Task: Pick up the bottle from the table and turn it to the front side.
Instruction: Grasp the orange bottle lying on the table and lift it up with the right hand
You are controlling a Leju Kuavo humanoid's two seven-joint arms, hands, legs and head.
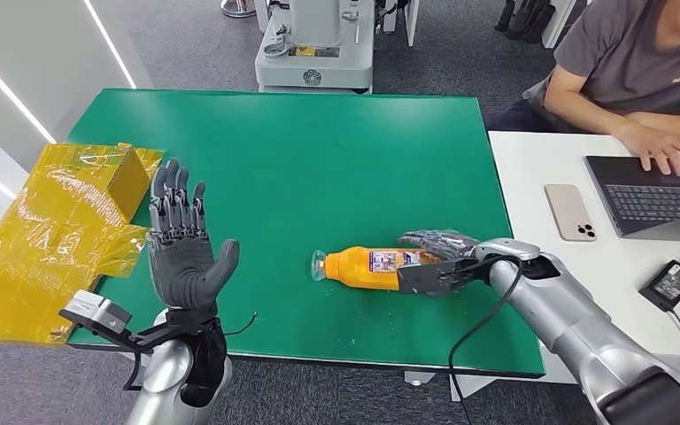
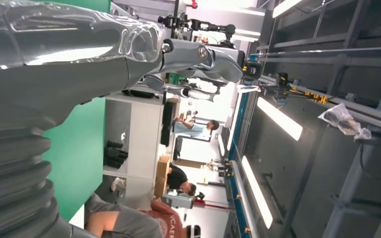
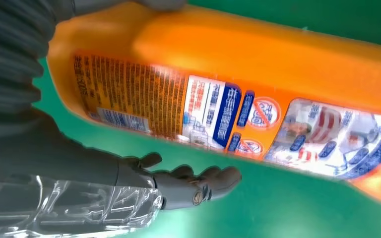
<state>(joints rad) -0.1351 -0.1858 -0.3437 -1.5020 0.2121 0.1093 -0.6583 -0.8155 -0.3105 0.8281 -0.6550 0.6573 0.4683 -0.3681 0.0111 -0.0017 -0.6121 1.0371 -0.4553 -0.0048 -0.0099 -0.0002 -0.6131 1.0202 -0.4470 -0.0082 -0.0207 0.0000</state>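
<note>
Green table [image 1: 319,159] bears bottle [image 1: 367,266], yellow wrap [image 1: 53,230]

The orange plastic bottle [image 3: 258,54] carries a white-and-blue label [image 3: 238,116] with fine print and a barcode, too blurred to read. A person's red shirt [image 2: 166,225] shows partial white letters, "CAER".

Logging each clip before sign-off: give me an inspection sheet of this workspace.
Surface: green table, a white desk beside it.
Job's things: orange bottle lying on its side, label facing up.
Clutter: yellow wrapped packaging at the table's left edge.
Hands: right robot hand at the bottle's base, fingers around it, grip not clear; left robot hand raised, open, holding nothing.
Cables: black cable along the right arm.
Surroundings: person typing on a laptop; phone on the desk.
</note>
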